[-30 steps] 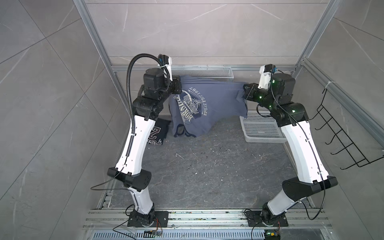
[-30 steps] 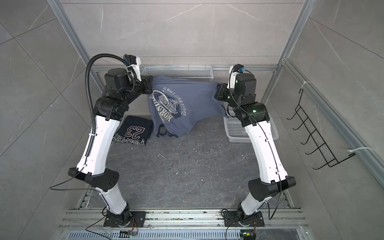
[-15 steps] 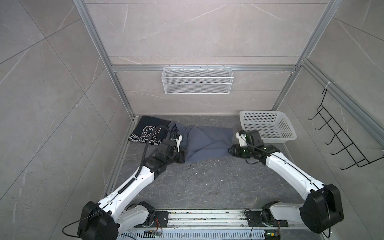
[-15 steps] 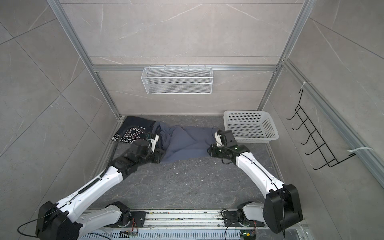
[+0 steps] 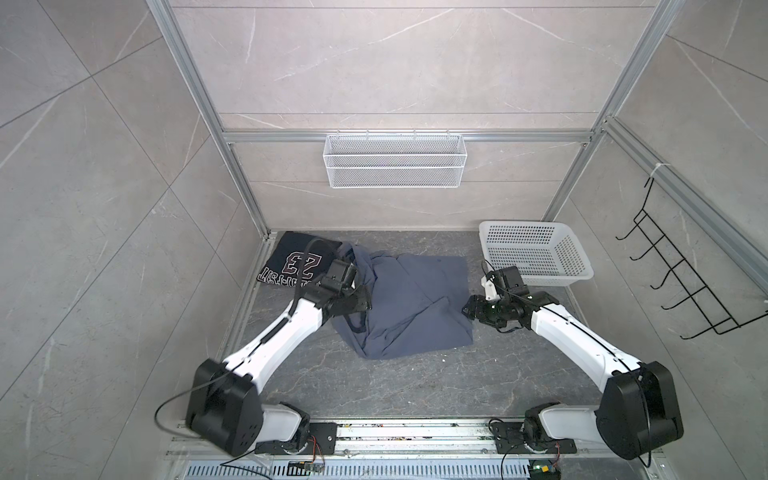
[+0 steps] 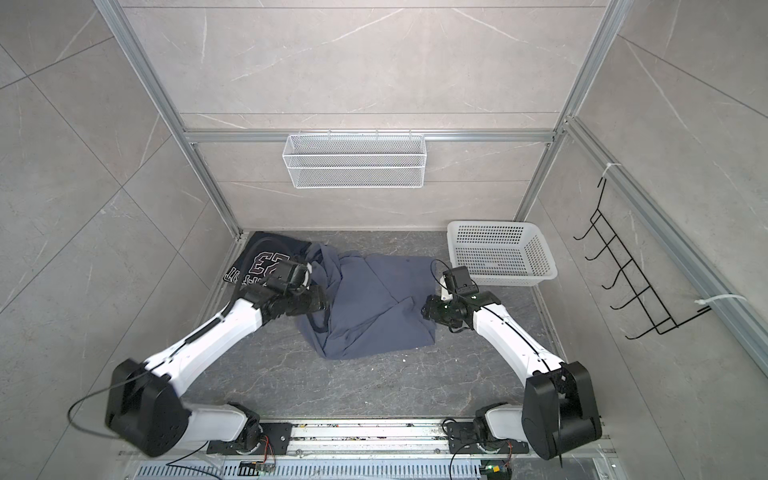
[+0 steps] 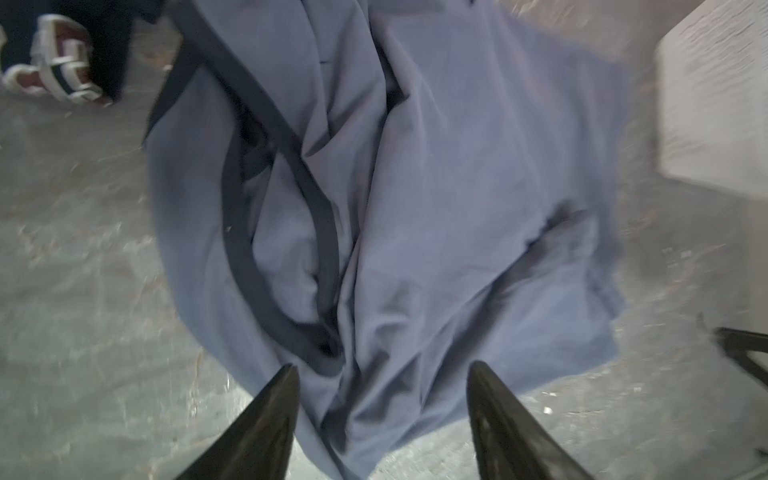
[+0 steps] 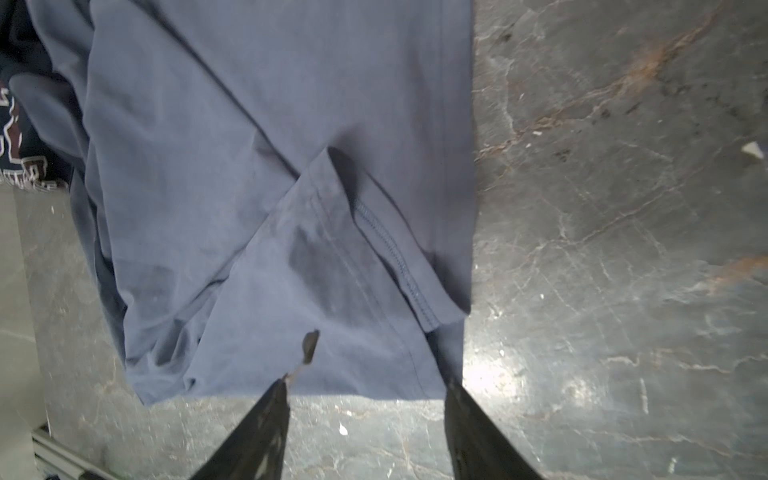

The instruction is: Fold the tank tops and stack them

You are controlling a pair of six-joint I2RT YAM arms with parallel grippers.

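The slate-blue tank top lay rumpled mid-floor, touching the folded navy tank top, where I read "23". The white basket stood near its right side. My left gripper and right gripper were both spread at its edges, holding nothing.

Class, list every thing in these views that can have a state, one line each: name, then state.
slate-blue tank top, unfolded, lying rumpled on the floor, not gripped
navy "23" tank top, folded, lying flat at the floor's back left corner
left gripper, jaws open over the slate-blue cloth
right gripper, jaws open at that cloth's edge
white basket, upright, no clothing in it
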